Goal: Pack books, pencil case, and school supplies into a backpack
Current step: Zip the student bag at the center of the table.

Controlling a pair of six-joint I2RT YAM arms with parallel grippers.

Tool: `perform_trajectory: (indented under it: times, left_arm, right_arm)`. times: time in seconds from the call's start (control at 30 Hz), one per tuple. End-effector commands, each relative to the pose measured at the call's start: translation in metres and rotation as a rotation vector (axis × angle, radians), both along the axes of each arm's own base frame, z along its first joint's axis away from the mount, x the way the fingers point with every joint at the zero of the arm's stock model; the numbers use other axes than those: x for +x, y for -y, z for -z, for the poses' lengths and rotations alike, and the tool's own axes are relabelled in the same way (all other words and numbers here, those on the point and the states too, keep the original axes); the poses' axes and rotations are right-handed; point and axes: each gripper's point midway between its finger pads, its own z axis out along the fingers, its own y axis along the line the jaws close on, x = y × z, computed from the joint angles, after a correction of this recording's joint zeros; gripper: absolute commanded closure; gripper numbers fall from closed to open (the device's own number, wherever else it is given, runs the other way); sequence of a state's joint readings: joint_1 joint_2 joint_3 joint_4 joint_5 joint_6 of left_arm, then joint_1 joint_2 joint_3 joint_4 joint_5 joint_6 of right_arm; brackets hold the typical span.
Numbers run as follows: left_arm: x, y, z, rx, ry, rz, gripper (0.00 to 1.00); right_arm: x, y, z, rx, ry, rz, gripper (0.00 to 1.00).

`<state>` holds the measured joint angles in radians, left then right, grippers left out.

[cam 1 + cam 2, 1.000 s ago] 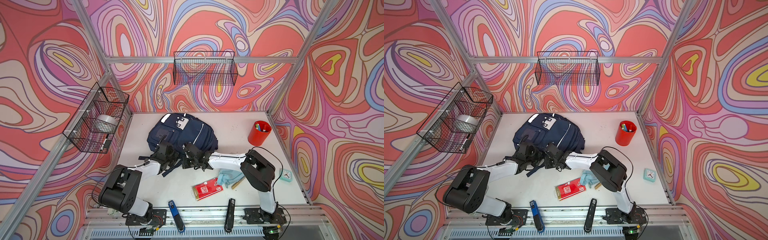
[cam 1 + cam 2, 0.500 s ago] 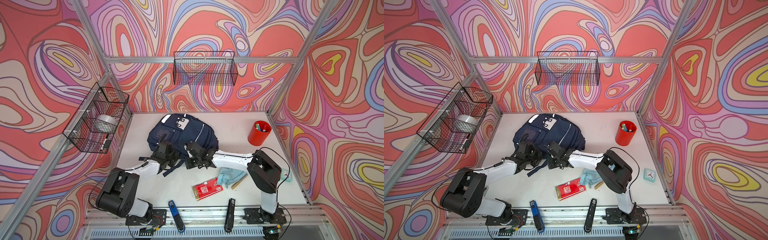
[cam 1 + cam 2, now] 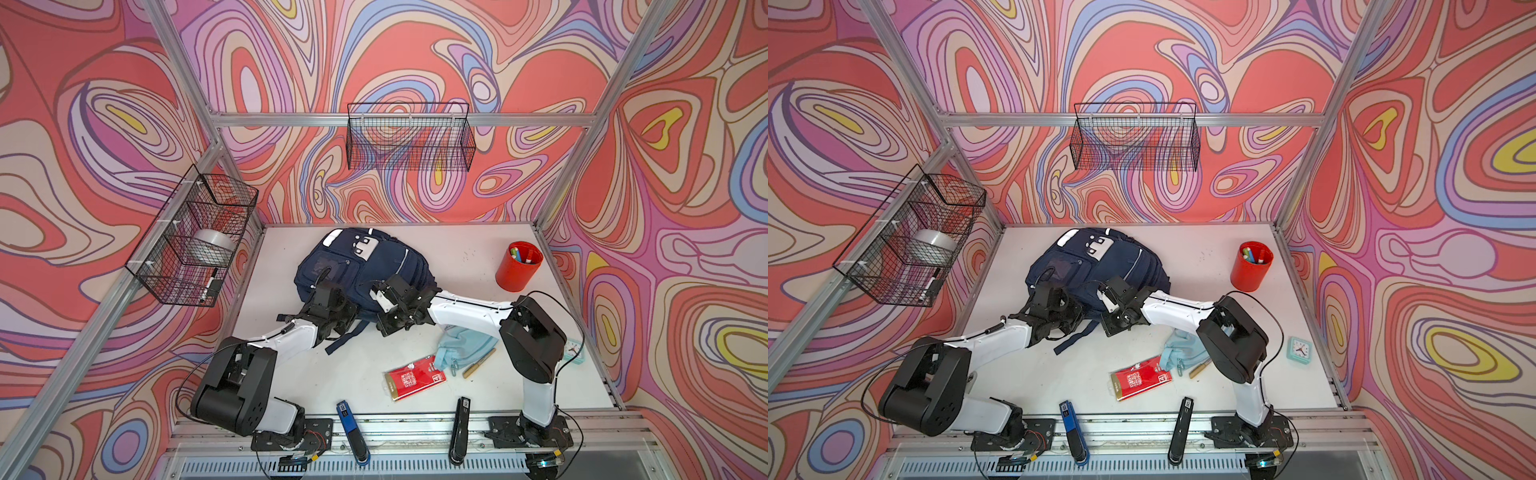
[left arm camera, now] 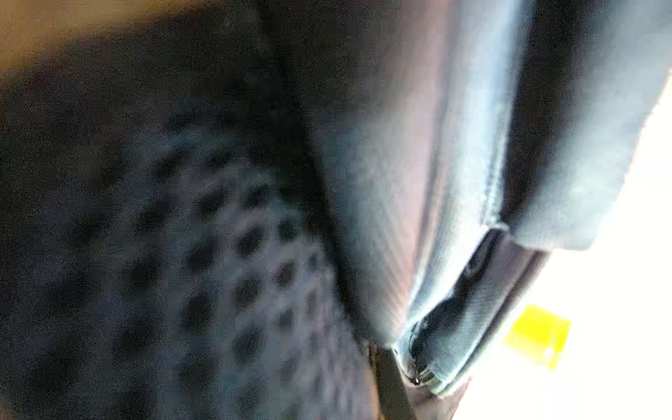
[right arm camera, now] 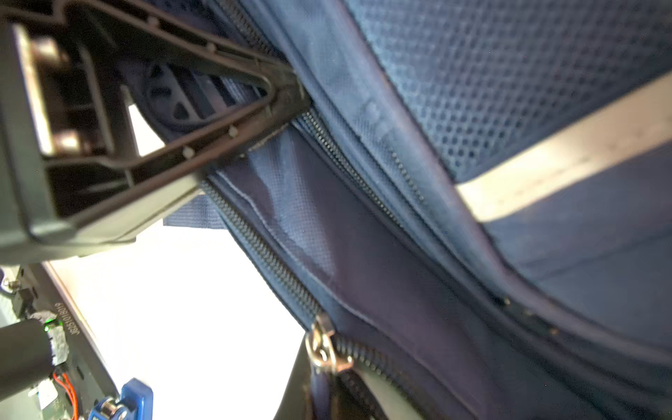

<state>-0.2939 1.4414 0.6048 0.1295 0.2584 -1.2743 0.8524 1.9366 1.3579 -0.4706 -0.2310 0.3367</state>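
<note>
The navy backpack (image 3: 357, 262) (image 3: 1088, 266) lies flat at the middle of the table. My left gripper (image 3: 353, 312) (image 5: 287, 92) is shut on fabric at its near edge beside the zipper. My right gripper (image 3: 384, 323) (image 5: 327, 389) is shut on the navy pull tab under the metal zipper slider (image 5: 323, 349). The left wrist view shows mostly blurred mesh and a fabric seam. The light-blue pencil case (image 3: 461, 345) (image 3: 1183, 347), red packet (image 3: 415, 378) and tan pen (image 3: 480, 362) lie on the table by the right arm. The books are out of view.
A red cup of markers (image 3: 518, 266) stands at the back right. A teal clock (image 3: 1300, 350) sits by the right wall. Blue stapler (image 3: 353, 432) and black stapler (image 3: 459, 430) lie on the front rail. Wire baskets (image 3: 409, 137) (image 3: 195, 241) hang on the walls.
The right arm's elbow has swung to the right and its wrist has shifted a little along the backpack's near edge. The left arm has barely moved.
</note>
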Motion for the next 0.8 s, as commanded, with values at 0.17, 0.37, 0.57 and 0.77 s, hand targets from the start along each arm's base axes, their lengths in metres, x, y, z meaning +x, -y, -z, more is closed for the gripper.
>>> perform_trajectory:
  times: [0.17, 0.37, 0.57, 0.77]
  left_arm:
    - [0.017, -0.073, 0.001, 0.155, 0.014, -0.193, 1.0]
    - [0.021, -0.067, 0.002, 0.135, 0.026, -0.167, 1.0]
    - [0.037, -0.085, -0.017, 0.167, 0.054, -0.142, 1.0]
    - [0.043, -0.079, -0.025, 0.152, 0.07, -0.106, 0.88]
  right_arm:
    - [-0.025, 0.082, 0.014, -0.207, -0.188, -0.031, 1.0]
    - [-0.009, 0.089, 0.003, -0.222, -0.159, -0.063, 1.0]
    - [0.043, 0.125, 0.004, -0.242, -0.082, 0.023, 1.0]
    - [0.055, 0.103, 0.001, -0.176, -0.07, -0.015, 1.0]
